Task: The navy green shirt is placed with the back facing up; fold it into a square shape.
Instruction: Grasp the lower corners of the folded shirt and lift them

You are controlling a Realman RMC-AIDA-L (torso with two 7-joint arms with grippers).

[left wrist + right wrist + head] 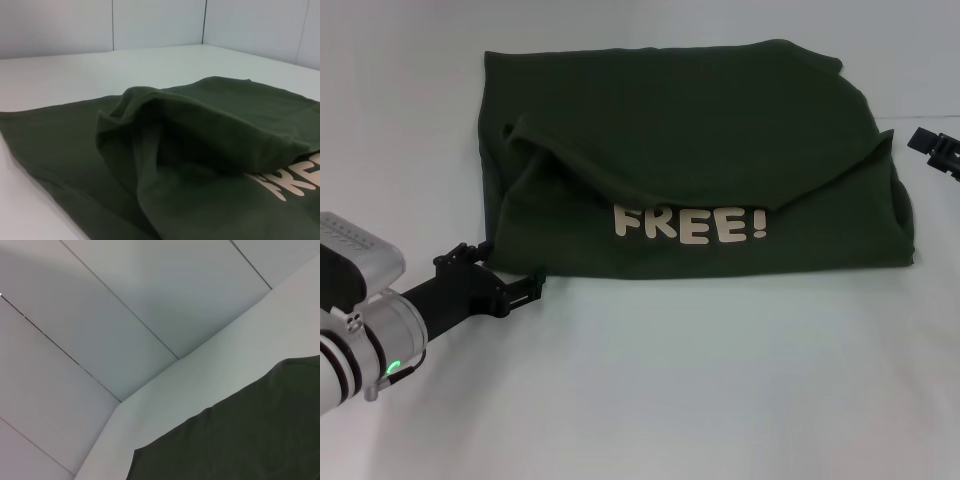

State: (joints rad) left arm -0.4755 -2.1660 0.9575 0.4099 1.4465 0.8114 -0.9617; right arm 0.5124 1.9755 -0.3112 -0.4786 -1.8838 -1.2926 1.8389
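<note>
The navy green shirt (690, 160) lies on the table (720, 380), well back from the near edge. Its far layer is folded toward me over the middle, and the lettering (692, 225) lies just before that fold, near the shirt's front edge. My left gripper (525, 288) rests low on the table just beside the shirt's front left corner. My right gripper (932, 145) sits to the right of the shirt, a little apart from its right edge, level with the fold.

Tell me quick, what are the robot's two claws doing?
Left gripper: at the shirt's near-left edge; holding nothing; open.
Right gripper: far right, off the shirt; holding nothing; open or shut, cannot tell.
</note>
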